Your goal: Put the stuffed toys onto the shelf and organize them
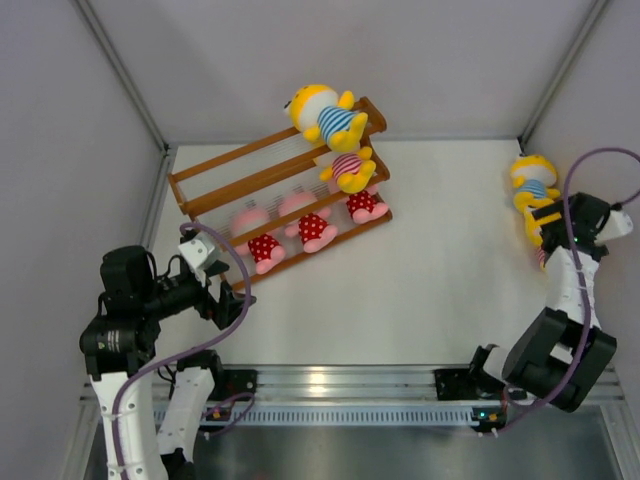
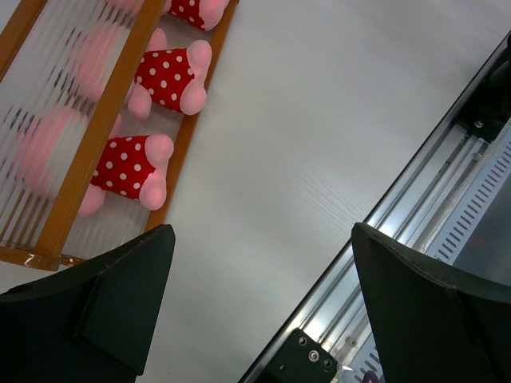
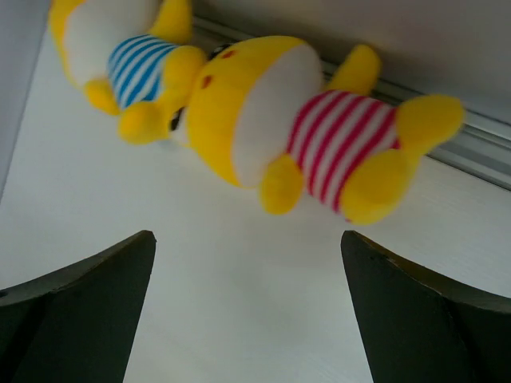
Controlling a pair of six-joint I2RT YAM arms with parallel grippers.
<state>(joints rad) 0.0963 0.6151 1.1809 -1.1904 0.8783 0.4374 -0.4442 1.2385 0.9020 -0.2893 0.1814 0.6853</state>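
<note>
The shelf (image 1: 215, 165) stands at the back left. A yellow toy in a blue-white shirt (image 1: 325, 115) sits on its top tier. A yellow toy in pink-white (image 1: 348, 168) sits on the middle tier. Three pink toys in red dotted outfits (image 1: 312, 228) lie on the lowest tier and also show in the left wrist view (image 2: 132, 163). Two more yellow toys lie by the right wall, one in blue-white (image 3: 132, 60) and one in pink-white (image 3: 319, 136). My right gripper (image 3: 247, 303) is open and empty just short of them. My left gripper (image 2: 263, 295) is open and empty near the shelf's front left corner.
A metal rail (image 1: 340, 380) runs along the table's near edge and shows in the left wrist view (image 2: 447, 207). Grey enclosure walls close in the table on the left, back and right. The right wall (image 1: 600, 100) stands right behind the two loose toys.
</note>
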